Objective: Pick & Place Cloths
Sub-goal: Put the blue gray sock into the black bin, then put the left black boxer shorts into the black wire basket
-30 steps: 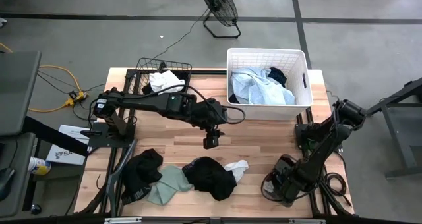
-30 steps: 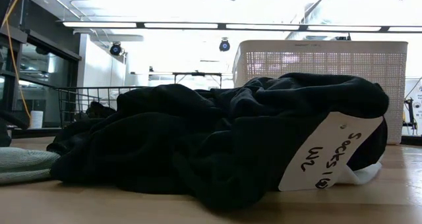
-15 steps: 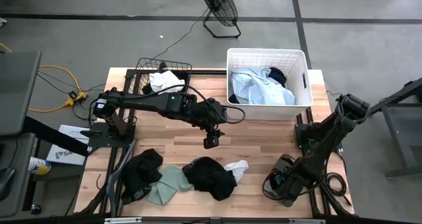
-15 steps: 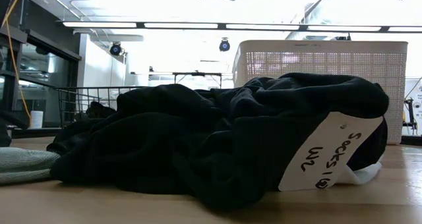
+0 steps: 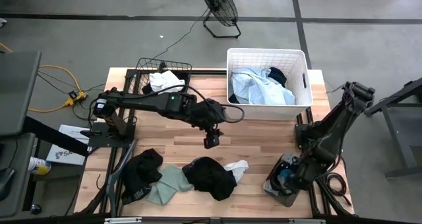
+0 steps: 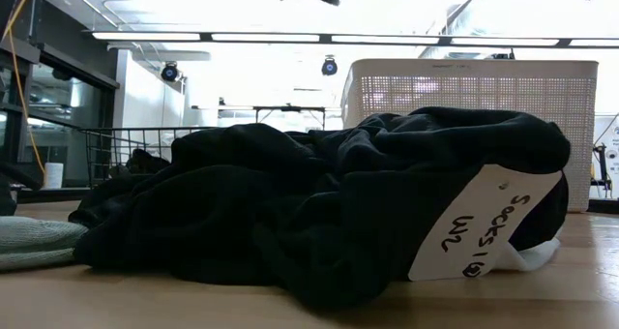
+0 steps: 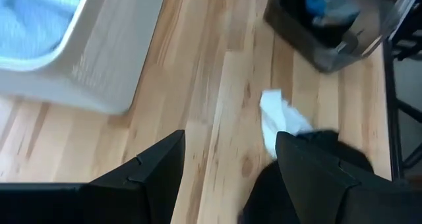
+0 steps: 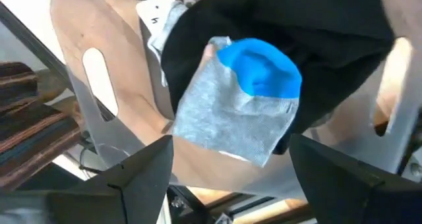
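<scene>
Left end effector [image 5: 211,141]: open, empty, above counter [image 5: 264,135] | right end effector [image 8: 231,178]: open, empty, over grey-and-blue sock [image 8: 245,109] | advice: descend centred on black cloth [image 5: 211,176], close on a thick fold.

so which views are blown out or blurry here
Low view: ceiling lights wash out the background, leaving the black cloth pile a dark, near-silhouetted mass. Left wrist view: motion-soft, with the white laundry basket and table planks smeared. Right wrist view: the grey and blue sock is soft-edged. High view: evenly lit, sharp.
</scene>
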